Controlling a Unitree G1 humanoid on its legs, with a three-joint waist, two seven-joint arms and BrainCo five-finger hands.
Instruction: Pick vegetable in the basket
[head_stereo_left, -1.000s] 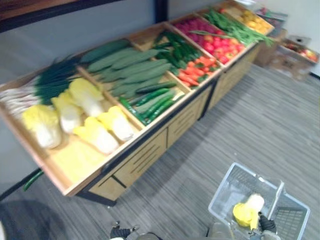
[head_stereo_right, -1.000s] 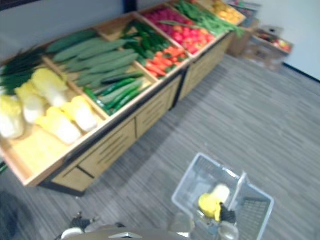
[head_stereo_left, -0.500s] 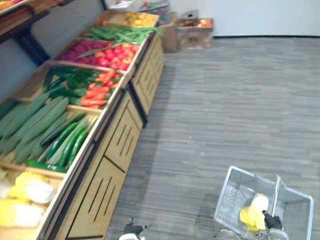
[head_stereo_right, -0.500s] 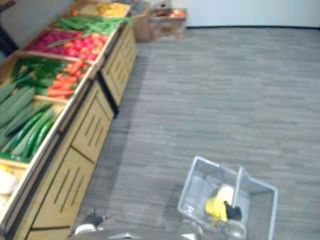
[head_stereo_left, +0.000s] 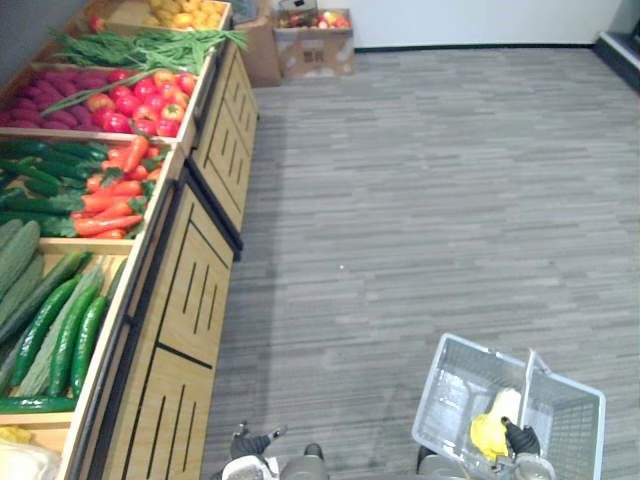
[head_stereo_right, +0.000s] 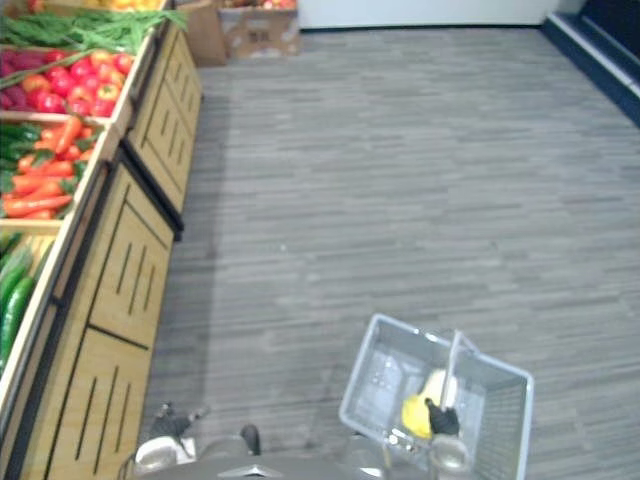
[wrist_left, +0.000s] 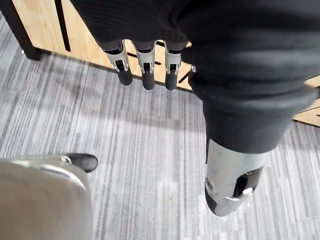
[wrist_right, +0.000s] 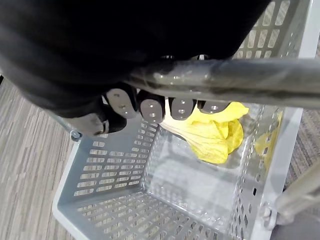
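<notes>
Along the left side runs the wooden produce stand (head_stereo_left: 190, 300), its bins holding cucumbers (head_stereo_left: 60, 330), carrots (head_stereo_left: 115, 195), tomatoes (head_stereo_left: 135, 105) and green beans (head_stereo_left: 140, 45), with a cardboard box (head_stereo_left: 315, 50) on the floor past its far end. Low beside the stand's front hangs the left hand (wrist_left: 145, 70), fingers straight and relaxed, holding nothing.

Further right, the grey plastic basket (head_stereo_left: 455, 390) hangs over the carpet from the right hand (wrist_right: 150, 107), whose fingers are curled round the metal handle (wrist_right: 240, 82). A yellow napa cabbage (wrist_right: 212, 137) lies inside on the basket floor, just below those fingers.

The likely risk is the basket swinging or tipping on its single handle, letting the cabbage slide to one wall or the handle slip in the grip. Print on the box is too small to read, and nothing else carries legible writing.
</notes>
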